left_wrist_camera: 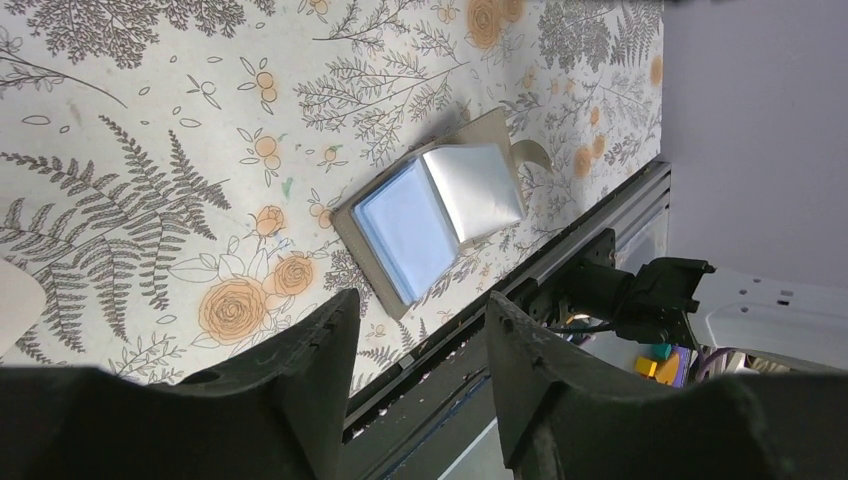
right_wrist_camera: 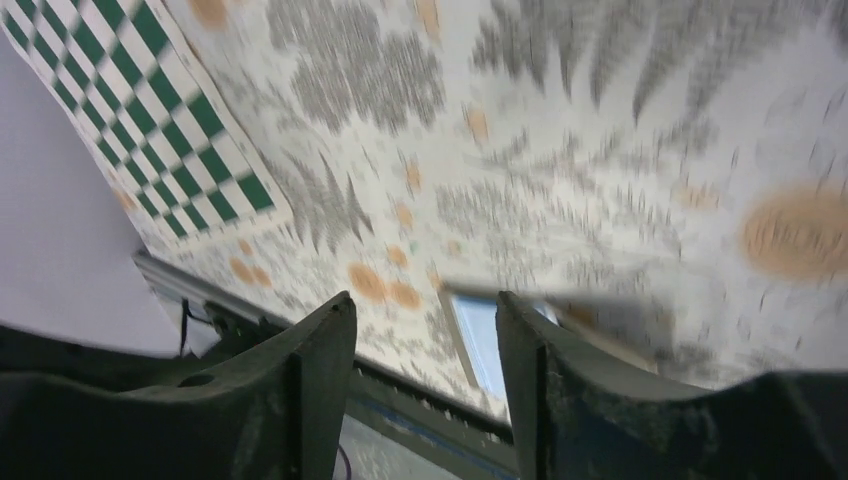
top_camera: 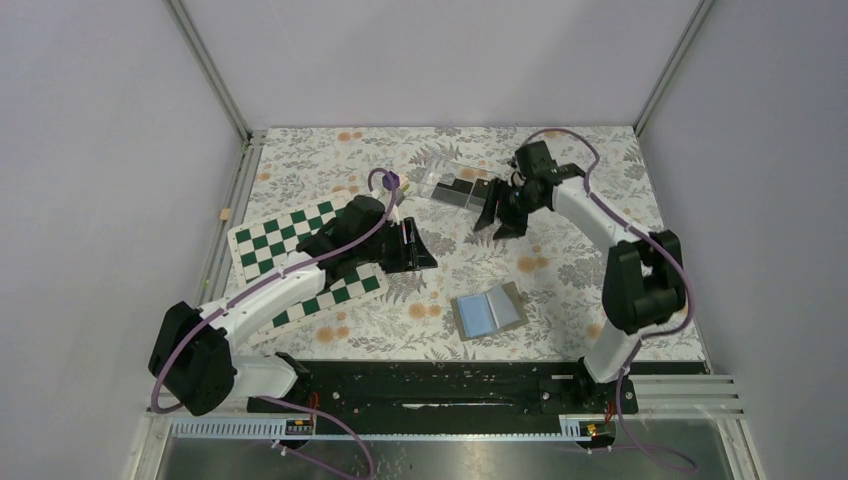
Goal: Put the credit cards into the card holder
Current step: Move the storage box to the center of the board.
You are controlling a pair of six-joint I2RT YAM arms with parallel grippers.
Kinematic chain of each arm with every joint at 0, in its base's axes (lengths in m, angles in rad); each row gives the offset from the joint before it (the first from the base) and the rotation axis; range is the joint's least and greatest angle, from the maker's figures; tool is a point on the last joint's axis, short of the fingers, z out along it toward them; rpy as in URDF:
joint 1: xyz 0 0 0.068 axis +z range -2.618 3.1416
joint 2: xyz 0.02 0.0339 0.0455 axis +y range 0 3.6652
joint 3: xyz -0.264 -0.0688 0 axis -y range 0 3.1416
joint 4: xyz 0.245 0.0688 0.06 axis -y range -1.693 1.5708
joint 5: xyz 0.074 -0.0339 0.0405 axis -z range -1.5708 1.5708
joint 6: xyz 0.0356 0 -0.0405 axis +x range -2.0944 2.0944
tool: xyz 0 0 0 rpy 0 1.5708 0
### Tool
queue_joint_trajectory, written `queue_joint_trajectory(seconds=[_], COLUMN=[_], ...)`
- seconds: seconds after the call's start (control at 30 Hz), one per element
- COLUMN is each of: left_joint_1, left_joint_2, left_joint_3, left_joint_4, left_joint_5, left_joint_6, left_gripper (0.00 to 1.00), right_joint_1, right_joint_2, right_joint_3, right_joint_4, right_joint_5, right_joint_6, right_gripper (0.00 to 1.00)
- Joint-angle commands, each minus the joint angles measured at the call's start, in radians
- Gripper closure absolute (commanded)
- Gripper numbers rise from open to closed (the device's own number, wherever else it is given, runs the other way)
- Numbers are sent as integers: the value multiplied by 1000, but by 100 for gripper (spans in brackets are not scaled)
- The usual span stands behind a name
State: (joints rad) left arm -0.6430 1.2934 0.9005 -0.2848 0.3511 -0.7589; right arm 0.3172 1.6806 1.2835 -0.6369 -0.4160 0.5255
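Blue-lined holder [top_camera: 488,312] lies open near the table's [top_camera: 590,160] front edge; cards [top_camera: 455,190] sit in the clear box [top_camera: 437,168] (far side). Fingers apart on left gripper [left_wrist_camera: 420,310] and right gripper [right_wrist_camera: 425,310], both empty.

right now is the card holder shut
No, the card holder lies spread open with its pale blue inside facing up.

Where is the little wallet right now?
From above, the card holder lies open near the front edge of the table, just right of centre, right of the chessboard.
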Motion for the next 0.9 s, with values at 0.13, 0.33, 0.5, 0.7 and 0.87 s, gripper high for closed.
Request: queue_joint_trajectory(seconds=[0.13, 0.33, 0.5, 0.7, 0.87], left_joint_1=[16, 17, 17, 17, 17], left_joint_2=[-80, -90, -92, -98, -93], left_joint_3=[-3, -19, -40, -57, -58], left_joint_4=[-62, -85, -85, -81, -74], left_joint_5=[-4, 3, 8, 13, 17], left_joint_6=[70, 97, 105, 109, 106], left_gripper=[50, 50, 49, 49, 49], right_joint_1=[-100, -143, -147, -147, -146], right_joint_2=[338, 579, 791, 816, 795], right_joint_3=[480, 839, 1174, 1145, 1059], right_joint_4=[-158, -310, -483, -478, -461], right_joint_5=[90, 147, 170, 149, 119], right_joint_6=[10, -7, -36, -53, -88], right_gripper=[32, 34, 40, 49, 60])
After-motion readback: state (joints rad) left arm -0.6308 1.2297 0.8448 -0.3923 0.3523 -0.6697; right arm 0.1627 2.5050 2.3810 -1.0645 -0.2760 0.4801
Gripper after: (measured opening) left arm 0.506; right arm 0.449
